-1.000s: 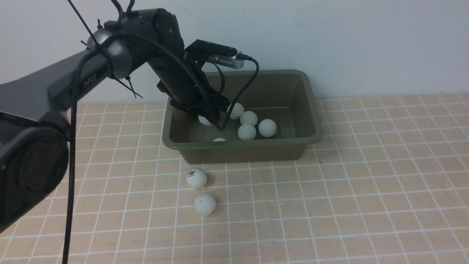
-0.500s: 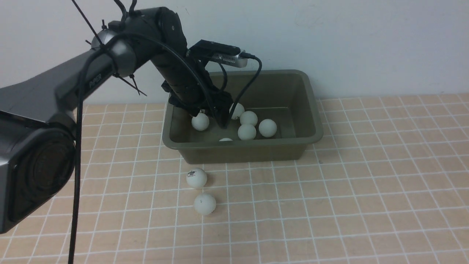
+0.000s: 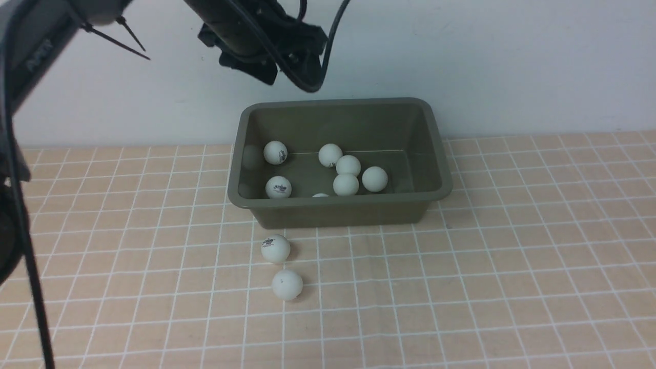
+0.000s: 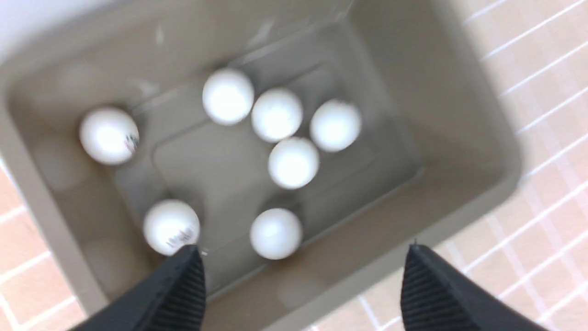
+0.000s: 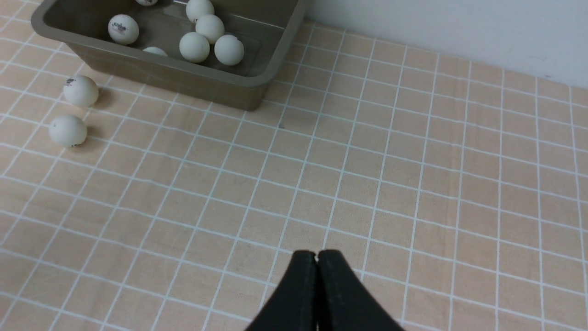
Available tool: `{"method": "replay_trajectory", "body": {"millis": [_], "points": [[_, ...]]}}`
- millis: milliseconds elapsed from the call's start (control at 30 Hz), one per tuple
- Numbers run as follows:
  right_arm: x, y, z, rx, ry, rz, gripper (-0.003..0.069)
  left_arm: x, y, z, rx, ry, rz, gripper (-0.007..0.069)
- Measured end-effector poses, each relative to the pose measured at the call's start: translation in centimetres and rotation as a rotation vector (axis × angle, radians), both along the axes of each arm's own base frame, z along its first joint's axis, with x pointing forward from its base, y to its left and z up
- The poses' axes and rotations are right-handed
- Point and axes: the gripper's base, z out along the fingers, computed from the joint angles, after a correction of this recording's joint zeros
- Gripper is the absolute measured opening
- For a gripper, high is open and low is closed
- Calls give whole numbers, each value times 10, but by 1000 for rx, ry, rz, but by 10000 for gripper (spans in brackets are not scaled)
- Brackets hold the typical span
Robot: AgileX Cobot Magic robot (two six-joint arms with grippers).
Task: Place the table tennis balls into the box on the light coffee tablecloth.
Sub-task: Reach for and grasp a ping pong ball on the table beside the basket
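One box (image 3: 338, 201) lies upright, its long axis running left to right.

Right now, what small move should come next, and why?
Probably bring the left claw back over the ball nearest the box: it stands open and empty above the box, while two balls lie on the cloth outside.

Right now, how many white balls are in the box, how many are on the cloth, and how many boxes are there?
White balls inside the box: 7
White balls on the tablecloth: 2, the one with a logo and the one nearest you
Olive-green box: 1
Total: 10 things, 9 balls and 1 box
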Motion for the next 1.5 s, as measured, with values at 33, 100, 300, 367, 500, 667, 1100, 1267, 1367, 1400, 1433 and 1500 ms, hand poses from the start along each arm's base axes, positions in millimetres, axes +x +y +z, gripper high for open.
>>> {"method": "replay_trajectory", "body": {"millis": [33, 100, 300, 367, 500, 667, 1100, 1267, 1367, 1400, 1433, 1500], "points": [[0, 0, 0, 0, 0, 0, -18, -8, 0, 12, -8, -26, -6, 458], [0, 0, 0, 0, 1, 0, -18, -26, -1, 37, -26, -81, -20, 444], [0, 0, 0, 0, 1, 0, -18, -76, -3, 68, -4, -136, -66, 424], [0, 0, 0, 0, 1, 0, -18, -87, 1, 59, 54, -107, -63, 424], [0, 0, 0, 0, 1, 0, -18, -100, 10, 6, 167, 62, -62, 424], [0, 0, 0, 0, 1, 0, -18, -115, 16, -67, 247, 292, -72, 424], [0, 2, 0, 19, 1, 11, -18, -106, 3, -143, 39, 257, 82, 424], [0, 3, 1, 35, 1, 20, -18, -98, 0, -165, 40, 299, 111, 424], [0, 4, 1, 40, 1, 23, -18, -95, -2, -176, 43, 337, 135, 424], [0, 4, 1, 42, 1, 24, -18, -94, -2, -179, 45, 346, 141, 424], [0, 4, 1, 42, 1, 24, -18, -93, -2, -182, 45, 351, 146, 424], [-1, 4, 1, 42, 1, 24, -18, -92, -3, -185, 44, 355, 155, 424]]}}
